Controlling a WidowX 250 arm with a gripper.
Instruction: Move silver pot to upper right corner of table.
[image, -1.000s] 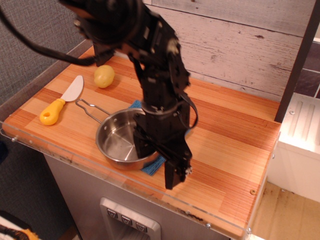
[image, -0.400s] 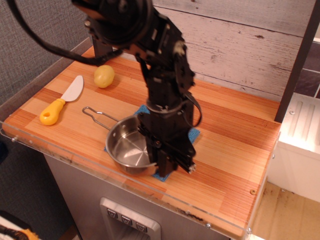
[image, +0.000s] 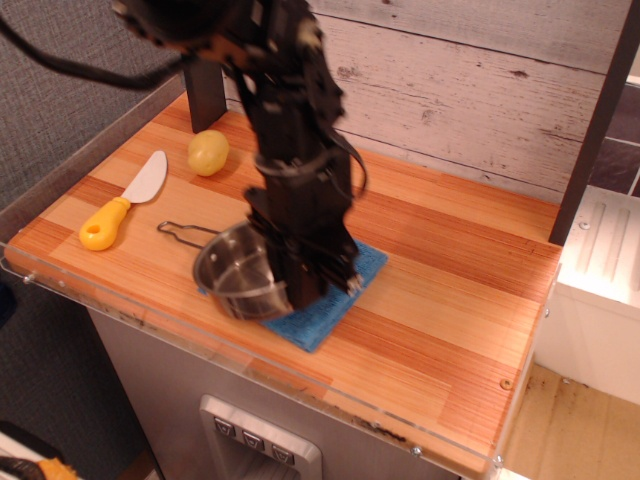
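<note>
The silver pot (image: 233, 275) hangs tilted at the front left of the table (image: 460, 300), its open side facing left and its wire handle (image: 185, 232) pointing left. Its left part is over the wood and its right part over the blue cloth (image: 330, 305). My gripper (image: 300, 278) reaches down from the black arm and is shut on the pot's right rim. The fingertips are mostly hidden behind the pot and the arm. The table's far right corner is bare wood.
A knife with a yellow handle (image: 120, 205) lies at the left edge. A yellow round fruit (image: 208, 152) sits at the back left. A dark post (image: 596, 120) stands past the back right corner. A clear acrylic rim (image: 300, 385) runs along the front edge.
The arm has swung left and back, uncovering more of the blue cloth. The pot has gone from sitting flat to tilted and raised in the gripper.
</note>
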